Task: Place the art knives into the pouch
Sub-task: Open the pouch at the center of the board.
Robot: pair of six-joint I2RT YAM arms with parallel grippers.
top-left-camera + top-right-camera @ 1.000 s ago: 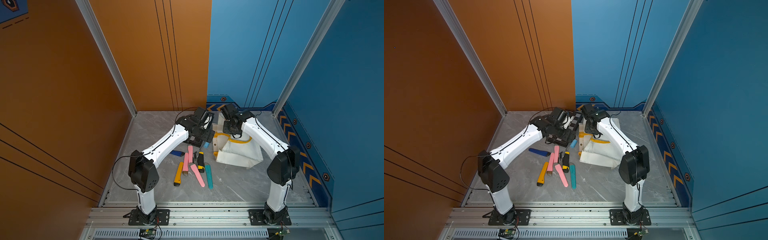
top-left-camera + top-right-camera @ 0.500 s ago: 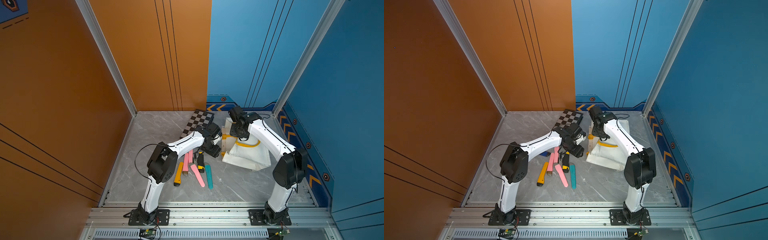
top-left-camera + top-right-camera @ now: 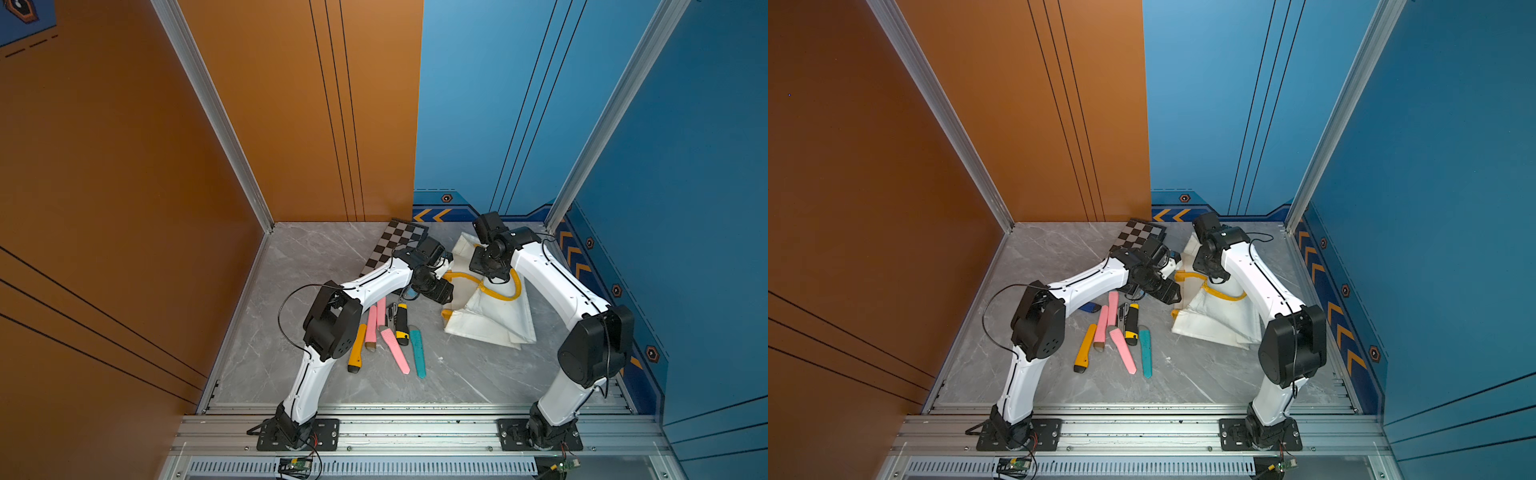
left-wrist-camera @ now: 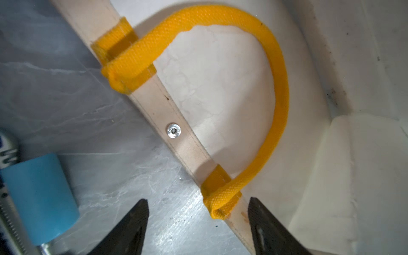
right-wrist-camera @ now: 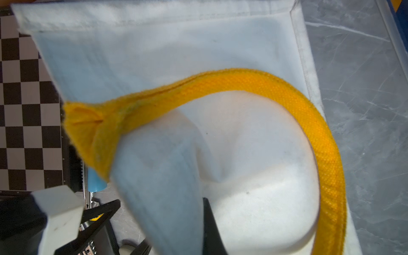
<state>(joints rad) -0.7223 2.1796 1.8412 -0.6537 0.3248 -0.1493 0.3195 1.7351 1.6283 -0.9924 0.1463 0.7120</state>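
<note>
The pouch [image 3: 490,320], a cream-white fabric bag with yellow handles, lies at the right of the table with its mouth towards the middle. My right gripper [image 3: 487,272] is shut on the pouch's upper fabric [image 5: 167,187] and holds it raised; only one black finger [image 5: 207,223] shows. My left gripper [image 4: 198,205] is open at the pouch's lower rim [image 4: 176,123], its jaws either side of a yellow handle end [image 4: 220,198]. Several art knives lie in the middle: orange [image 3: 356,347], pink [image 3: 395,351], black-and-yellow [image 3: 402,326], teal [image 3: 418,351]. A light blue one [image 4: 37,198] lies beside the left gripper [image 3: 440,293].
A black-and-white chessboard [image 3: 399,245] lies at the back behind the left arm. A dark blue knife [image 3: 1090,307] pokes out from under the left forearm. Orange and blue walls close in the table on three sides.
My left arm came down from over the chessboard to the pouch's mouth and its jaws narrowed a little. My right gripper drew the pouch's upper fabric to the right.
</note>
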